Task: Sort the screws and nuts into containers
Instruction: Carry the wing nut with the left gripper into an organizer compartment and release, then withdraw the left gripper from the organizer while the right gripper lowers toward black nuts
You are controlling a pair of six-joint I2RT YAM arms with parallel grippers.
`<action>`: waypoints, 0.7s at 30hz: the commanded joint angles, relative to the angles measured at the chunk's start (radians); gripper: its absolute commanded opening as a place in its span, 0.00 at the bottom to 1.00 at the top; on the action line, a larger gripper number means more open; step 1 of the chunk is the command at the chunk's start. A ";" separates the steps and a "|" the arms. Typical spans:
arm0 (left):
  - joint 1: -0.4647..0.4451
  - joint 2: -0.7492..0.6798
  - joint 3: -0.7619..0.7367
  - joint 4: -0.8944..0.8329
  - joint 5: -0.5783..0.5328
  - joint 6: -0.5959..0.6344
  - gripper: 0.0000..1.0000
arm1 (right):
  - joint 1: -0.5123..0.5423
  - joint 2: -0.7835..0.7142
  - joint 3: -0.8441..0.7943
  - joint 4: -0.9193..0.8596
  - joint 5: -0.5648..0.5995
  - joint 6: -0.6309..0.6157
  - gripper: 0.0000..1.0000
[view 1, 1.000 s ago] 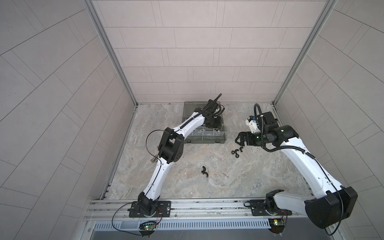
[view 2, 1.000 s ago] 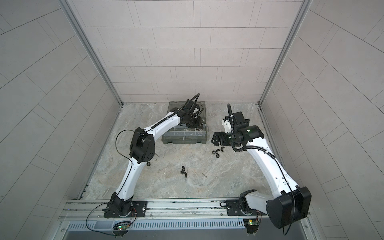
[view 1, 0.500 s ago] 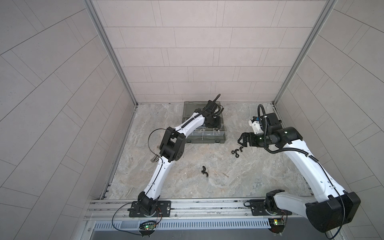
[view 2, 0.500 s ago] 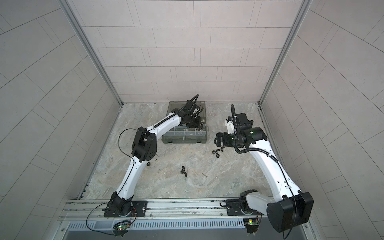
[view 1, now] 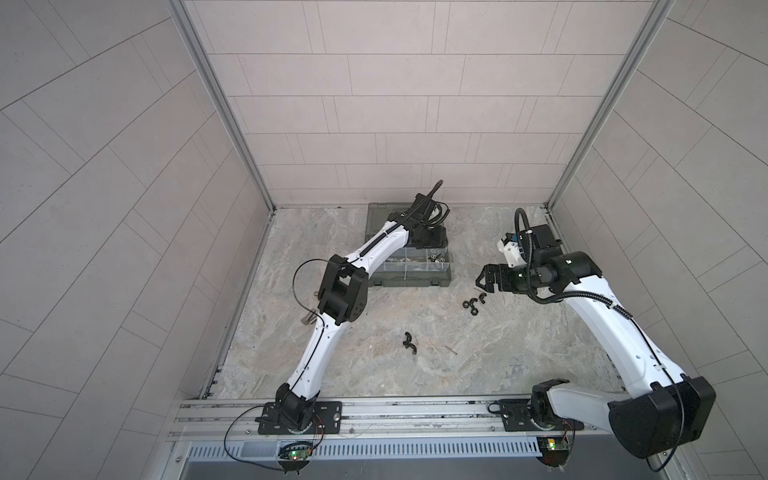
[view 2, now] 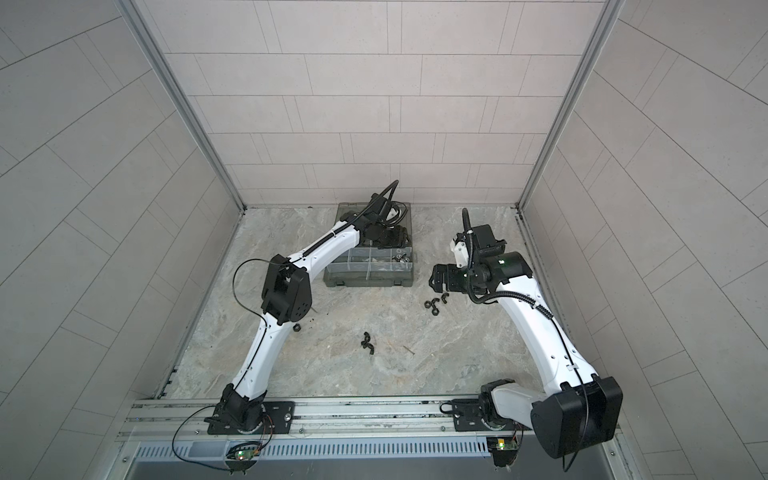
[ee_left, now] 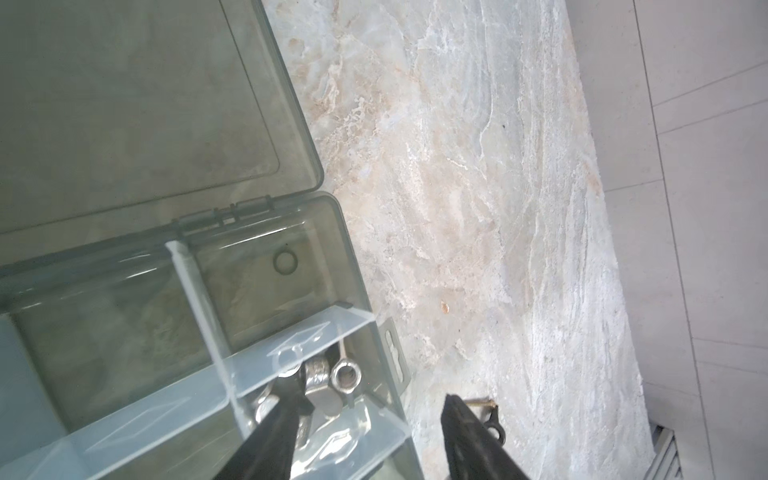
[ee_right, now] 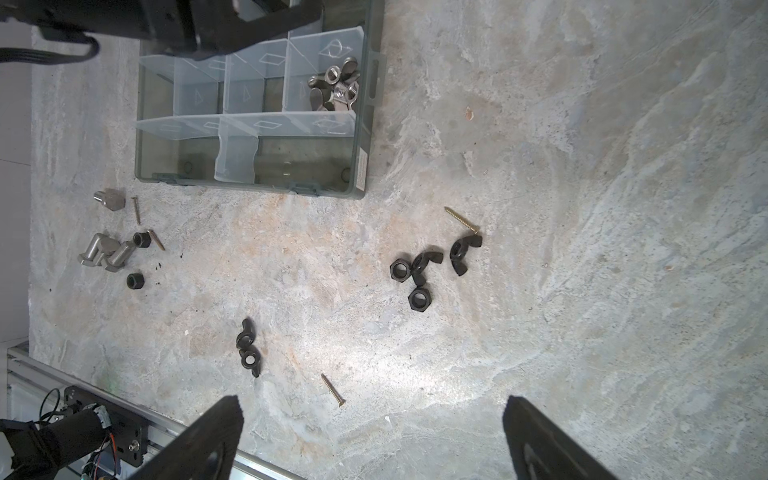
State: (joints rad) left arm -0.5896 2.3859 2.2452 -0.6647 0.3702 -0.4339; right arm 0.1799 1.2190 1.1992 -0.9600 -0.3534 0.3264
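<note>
Since a second ago the left gripper (ee_left: 370, 403) has opened over the organizer case (ee_right: 360, 158), and the right arm has shifted slightly. The left jaws now stand moderately apart with nothing between them. One finger (ee_left: 274, 432) hangs over the compartment holding the silver wing nuts (ee_left: 332, 382). The other appears to lie beyond the case's outer wall, though I cannot judge its depth.

The right gripper (ee_right: 372, 401) is fully spread and empty, above the table (ee_right: 582, 208) near the cluster of black nuts (ee_right: 419, 274). Still unsorted on the table:
- a pair of black wing nuts (ee_right: 248, 353);
- the silver bolts (ee_right: 106, 251);
- loose brass screws, one (ee_right: 461, 219) touching a wing nut in the cluster.

Hazards I judge from here:
1. If I lower or sweep the left gripper while it straddles the wall, a finger may catch the clear divider (ee_left: 199, 307) and drag the case.
2. The clustered nuts touch one another, so wide jaws closing there may take two or push one away.
3. The touching brass screw may ride along into a nut compartment.
</note>
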 commanded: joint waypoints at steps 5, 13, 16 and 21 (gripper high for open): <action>0.073 -0.405 -0.309 -0.161 -0.108 0.168 0.63 | -0.005 0.109 0.015 0.068 0.081 0.073 0.94; 0.203 -0.815 -0.865 -0.072 -0.179 0.166 0.66 | -0.004 0.317 0.051 0.061 0.028 0.133 0.69; 0.236 -0.911 -0.977 -0.053 -0.202 0.159 0.67 | -0.005 0.377 0.051 0.077 0.014 0.160 0.57; 0.259 -0.997 -1.061 -0.062 -0.238 0.155 0.68 | -0.005 0.436 0.045 0.114 0.022 0.180 0.47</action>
State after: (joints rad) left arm -0.3416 1.4368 1.2018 -0.7403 0.1711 -0.2871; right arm 0.1776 1.6428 1.2327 -0.8547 -0.3344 0.4786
